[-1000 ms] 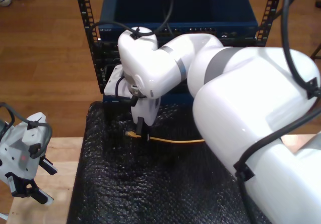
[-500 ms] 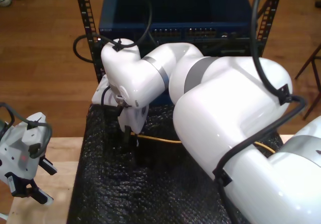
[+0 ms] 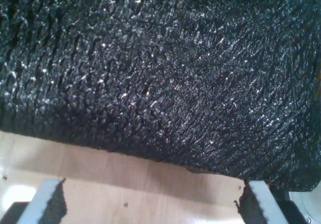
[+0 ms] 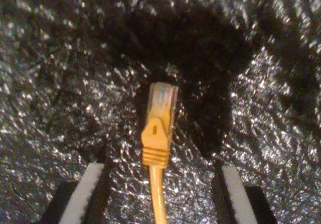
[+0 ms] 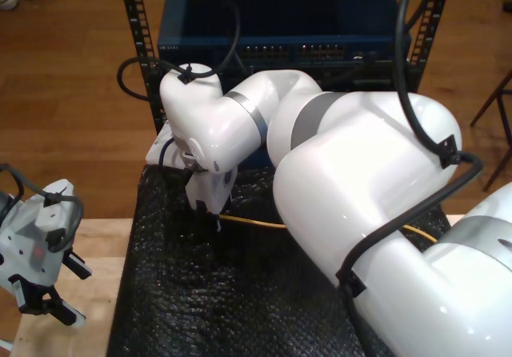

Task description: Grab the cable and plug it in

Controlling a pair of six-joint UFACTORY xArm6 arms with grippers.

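Cable (image 4: 157,133) lies on the black foam mat (image 4: 60,83), its clear plug and yellow-orange boot centred between the spread fingers (image 4: 84,189) of my second gripper (image 4: 158,191); the jaws stand open on either side, with no contact seen. In the exterior view the cord (image 5: 256,223) runs toward that view's right, under the white arm (image 5: 352,181). My first gripper (image 3: 150,204) hangs open and empty above the wooden table (image 3: 125,184) at the mat's edge. Blue network switch (image 5: 280,29) sits in the rack behind.

exterior view high, looking down; both wrist views close over black mat (image 5: 200,293).
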